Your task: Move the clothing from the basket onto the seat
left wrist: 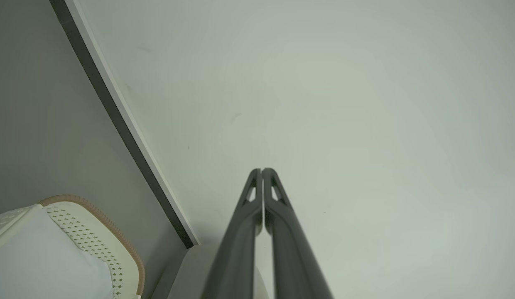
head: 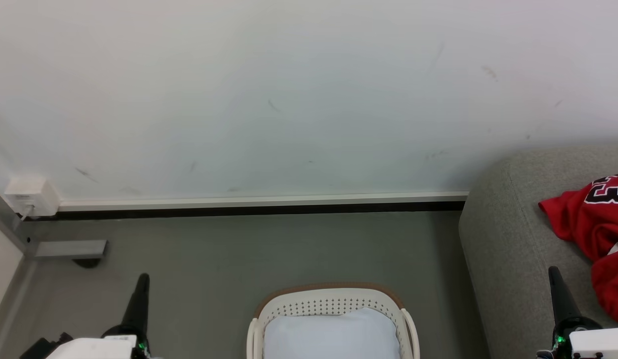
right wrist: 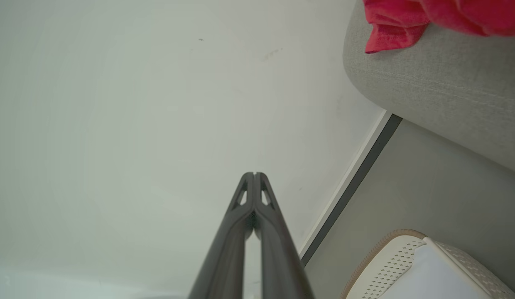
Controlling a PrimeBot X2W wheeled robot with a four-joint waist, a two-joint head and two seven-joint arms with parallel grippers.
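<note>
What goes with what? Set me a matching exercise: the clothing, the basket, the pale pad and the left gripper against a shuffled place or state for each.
Column one:
1. clothing
2. basket
3. pale pad
4. left gripper

Column two:
A. jaws shut, holding nothing
B. standing on the floor
C. lying on the seat
D. inside the basket

Pairs: 1-C, 2-B, 3-D, 4-A.

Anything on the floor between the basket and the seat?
Just bare grey floor between the basket and the seat. Clear in the head view and the right wrist view.
</note>
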